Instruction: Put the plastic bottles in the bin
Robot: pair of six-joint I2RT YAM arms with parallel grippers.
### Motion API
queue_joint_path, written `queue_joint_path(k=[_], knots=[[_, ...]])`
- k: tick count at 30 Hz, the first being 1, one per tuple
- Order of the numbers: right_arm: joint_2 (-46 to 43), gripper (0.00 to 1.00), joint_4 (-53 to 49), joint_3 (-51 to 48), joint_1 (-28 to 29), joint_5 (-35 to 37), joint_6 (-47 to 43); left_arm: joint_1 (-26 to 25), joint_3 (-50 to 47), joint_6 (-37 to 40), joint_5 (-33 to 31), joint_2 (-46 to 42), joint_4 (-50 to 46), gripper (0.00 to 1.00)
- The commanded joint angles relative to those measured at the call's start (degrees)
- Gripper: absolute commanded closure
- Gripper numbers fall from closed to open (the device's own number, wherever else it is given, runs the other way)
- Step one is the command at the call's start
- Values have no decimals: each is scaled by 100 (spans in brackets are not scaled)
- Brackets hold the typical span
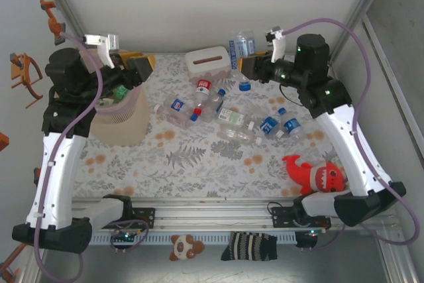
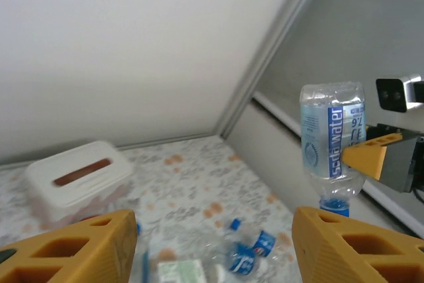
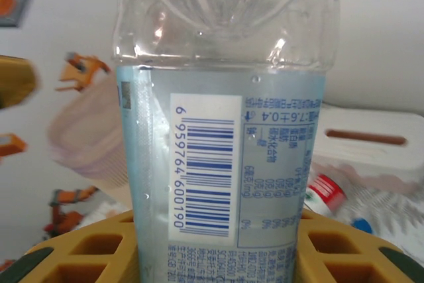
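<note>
right arm (image 1: 344, 124) reaches far, right claw (image 1: 248, 65) clamping an inverted bottle (image 2: 331, 137). left claw (image 2: 212, 250) hangs open above the bin (image 1: 122, 124), rear wall (image 1: 199, 4) well ahead.

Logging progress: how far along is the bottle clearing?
Done: something green shows inside the tall pinkish latticed bin. In hand: the right gripper grips a clear blue-labelled bottle, cap down. Left: a cluster of bottles lies on the table; the left gripper is open, empty.
</note>
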Motion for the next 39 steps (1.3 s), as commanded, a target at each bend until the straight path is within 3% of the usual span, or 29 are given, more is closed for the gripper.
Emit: queue_joint_path(k=[1,10,22,30,39], knots=[[-275,58,1040,-127,-17,-846,507,-226,-25,-584,677,75,1388,34],[-570,59,1750,-306,140,-1709,872,-1239,460,-719,1021,615,2086,18],[-505,58,1683,-178,665,-1998,781,-2337,1374,-437,1311,1429,1875,12],[-465,58,1551,-94,849,-2033,680,-2678,1710,-452,1416,1770,1852,15],[-469,59,1482,-58,931,-2031,601,-2777,1829,-531,1563,1911,1927,30]])
